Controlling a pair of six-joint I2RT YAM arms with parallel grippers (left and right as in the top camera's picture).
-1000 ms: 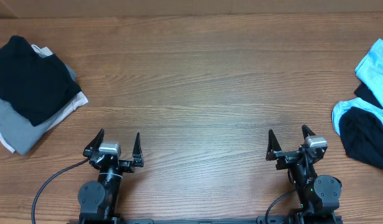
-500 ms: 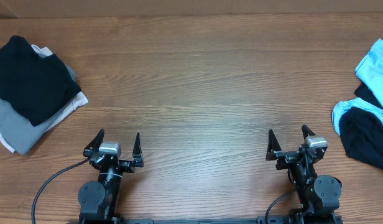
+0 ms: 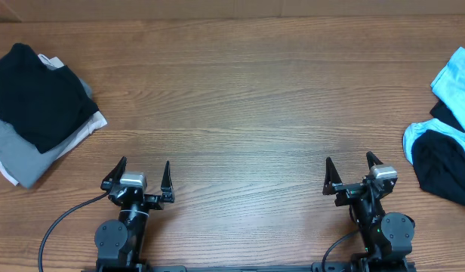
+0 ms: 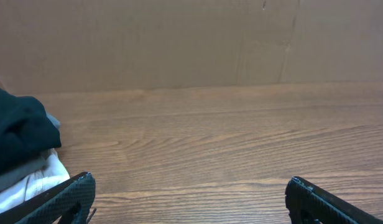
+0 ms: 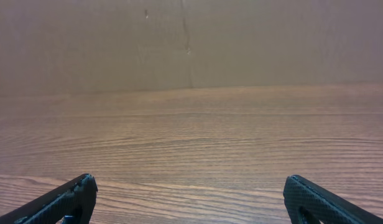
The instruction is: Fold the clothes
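Observation:
A stack of folded clothes, black on top of grey and white, lies at the table's far left; its edge shows in the left wrist view. A loose heap of clothes, light blue and black, lies at the right edge. My left gripper hovers near the front edge, left of centre, open, with only bare wood between its fingertips. Near the front edge on the right hovers my right gripper, open and empty as well, its fingertips wide apart over bare wood.
The wooden table stretches between the two heaps. A brown cardboard wall stands along the table's far edge. A cable runs from the left gripper toward the front left.

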